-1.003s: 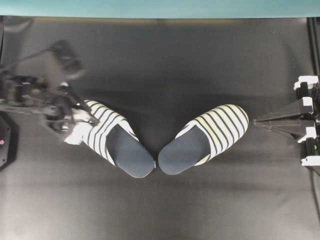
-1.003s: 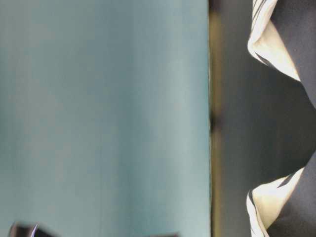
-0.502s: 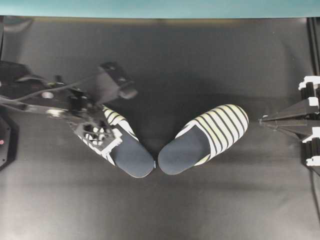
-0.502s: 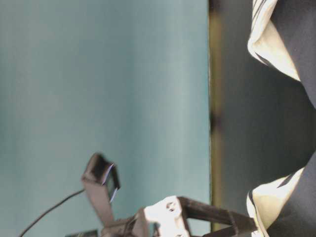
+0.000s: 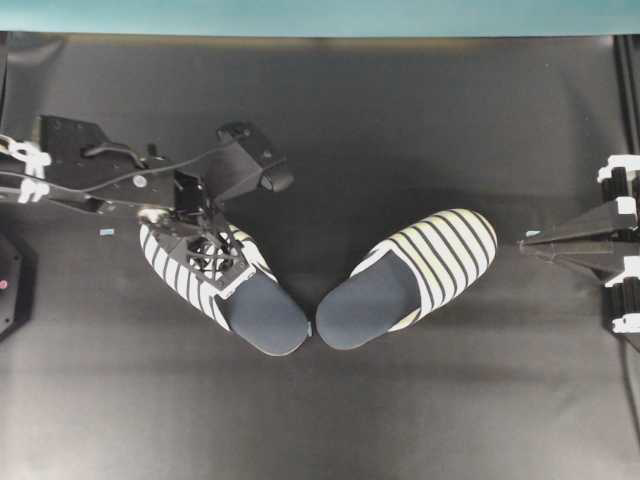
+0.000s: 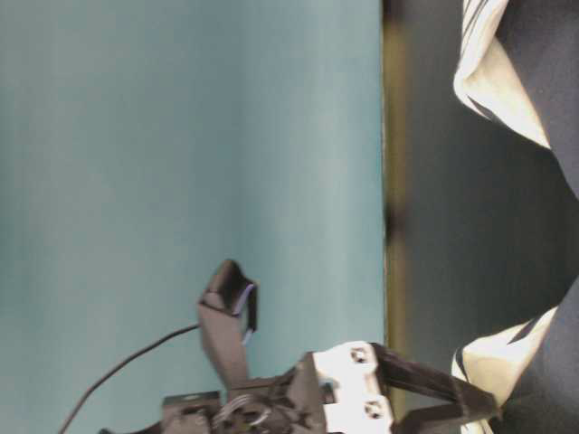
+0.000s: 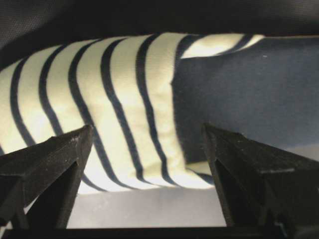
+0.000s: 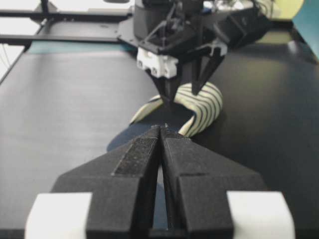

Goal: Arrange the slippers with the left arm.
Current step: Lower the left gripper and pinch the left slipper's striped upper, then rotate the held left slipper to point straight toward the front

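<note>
Two slippers lie on the black mat with their navy heels nearly touching. The left slipper points its striped toe up-left, and the right slipper points up-right. My left gripper hangs open right over the left slipper's toe cover. In the left wrist view the striped cover and the navy insole lie between and beyond the wide-apart fingers, and nothing is gripped. My right gripper rests shut at the right edge, pointing at the right slipper.
The black mat covers the whole table under a teal back wall. The left arm's links and cable stretch in from the left edge. A black base sits at the far left.
The left arm has come down over the left slipper's toe cover, jaws spreading a little wider. Both slippers and the right arm stayed put.
</note>
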